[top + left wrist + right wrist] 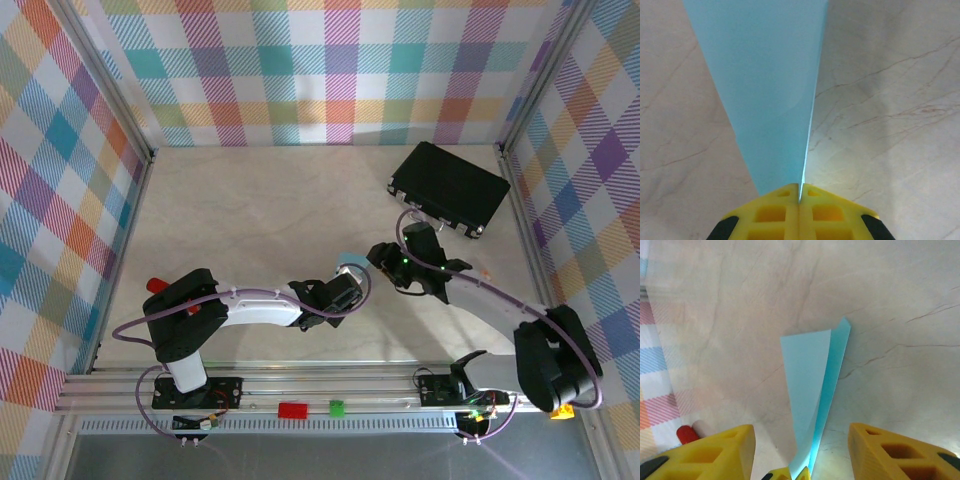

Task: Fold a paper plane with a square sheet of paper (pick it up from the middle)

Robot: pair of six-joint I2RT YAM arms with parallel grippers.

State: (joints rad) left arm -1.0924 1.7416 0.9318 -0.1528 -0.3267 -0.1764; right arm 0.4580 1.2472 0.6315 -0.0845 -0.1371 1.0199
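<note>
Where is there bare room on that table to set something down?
Widest free patch: the table, left half, between back wall and left arm. A narrower strip lies between the arms, by the front rail. Crowded: mid-table, where left gripper and right gripper meet at the blue paper, and the far right corner, holding the black case.

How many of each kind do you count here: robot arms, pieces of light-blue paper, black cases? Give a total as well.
Robot arms: 2 (left arm, right arm)
Light-blue paper: 1
Black case: 1
Total: 4
</note>
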